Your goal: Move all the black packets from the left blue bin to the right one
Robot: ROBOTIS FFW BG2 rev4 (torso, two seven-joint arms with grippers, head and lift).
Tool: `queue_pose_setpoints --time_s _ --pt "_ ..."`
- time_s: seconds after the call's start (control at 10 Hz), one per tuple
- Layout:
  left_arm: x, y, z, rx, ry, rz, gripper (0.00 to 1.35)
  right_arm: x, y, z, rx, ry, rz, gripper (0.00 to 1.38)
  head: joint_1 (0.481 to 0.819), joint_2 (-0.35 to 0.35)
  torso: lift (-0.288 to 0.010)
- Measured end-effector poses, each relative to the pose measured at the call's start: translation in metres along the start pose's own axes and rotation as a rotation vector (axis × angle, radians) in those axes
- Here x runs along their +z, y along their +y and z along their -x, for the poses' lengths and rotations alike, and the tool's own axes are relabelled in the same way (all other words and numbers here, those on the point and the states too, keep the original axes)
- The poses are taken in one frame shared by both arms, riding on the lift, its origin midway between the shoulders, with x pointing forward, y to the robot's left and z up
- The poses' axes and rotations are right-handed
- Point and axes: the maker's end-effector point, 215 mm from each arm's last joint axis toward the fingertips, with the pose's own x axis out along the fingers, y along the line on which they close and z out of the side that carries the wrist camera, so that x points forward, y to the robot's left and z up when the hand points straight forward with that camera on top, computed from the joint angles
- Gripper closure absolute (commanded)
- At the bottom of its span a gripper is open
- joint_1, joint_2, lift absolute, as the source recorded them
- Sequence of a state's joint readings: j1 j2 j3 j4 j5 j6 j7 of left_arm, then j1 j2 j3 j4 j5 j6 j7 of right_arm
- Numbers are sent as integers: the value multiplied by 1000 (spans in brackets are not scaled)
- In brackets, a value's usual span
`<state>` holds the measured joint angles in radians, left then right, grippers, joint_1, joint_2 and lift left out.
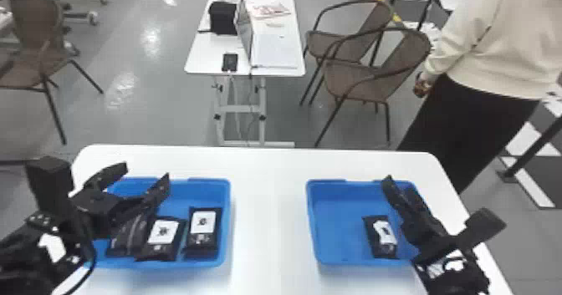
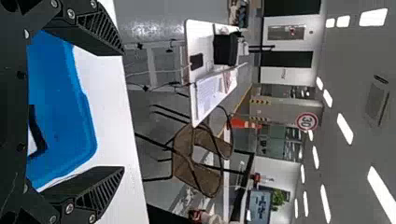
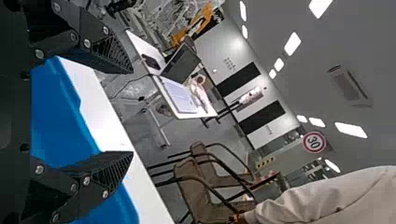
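My left gripper (image 1: 146, 171) stands open above the left part of the left blue bin (image 1: 184, 194) in the head view. Black packets lie in that bin: one (image 1: 203, 232) at the right, one with a white label (image 1: 164, 238) beside it, and a dark one (image 1: 129, 236) partly under the gripper. In the left wrist view, the left gripper (image 2: 122, 111) has nothing between its fingertips; a packet (image 2: 39, 133) shows below. One labelled packet (image 1: 381, 236) lies in the right blue bin (image 1: 335, 225). My right gripper (image 1: 400, 189) is over that bin's right side; in its wrist view the right gripper (image 3: 131, 112) is open, empty.
Both bins stand on a white table (image 1: 267, 214), with a strip of bare tabletop between them. Beyond it are a second table (image 1: 200, 62) with a laptop and papers, and brown chairs (image 1: 359, 81).
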<state>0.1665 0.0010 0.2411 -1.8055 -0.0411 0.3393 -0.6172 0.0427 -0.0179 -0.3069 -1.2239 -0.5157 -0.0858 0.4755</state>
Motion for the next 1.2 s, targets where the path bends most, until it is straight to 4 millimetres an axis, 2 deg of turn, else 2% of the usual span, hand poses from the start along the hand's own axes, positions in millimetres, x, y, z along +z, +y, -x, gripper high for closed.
queue_pose_setpoints --time_s 0.3,0.5,0.6,0.8,1.2 --pt "-68 0 6 39 183 78 170 32 44 -4 79 -63 1 305 695 -68 0" --pt "-121 -11 2 23 333 150 170 39 63 -8 115 -79 -11 305 695 -67 0" --pt "-140 -9 0 31 387 151 170 38 69 -9 126 -79 -17 305 695 -62 0" --pt "-167 -8 -3 47 466 157 171 34 75 -10 137 -71 -28 305 695 -52 0" --pt "-187 -6 1 78 527 177 183 26 75 -5 137 -56 -39 305 695 -45 0"
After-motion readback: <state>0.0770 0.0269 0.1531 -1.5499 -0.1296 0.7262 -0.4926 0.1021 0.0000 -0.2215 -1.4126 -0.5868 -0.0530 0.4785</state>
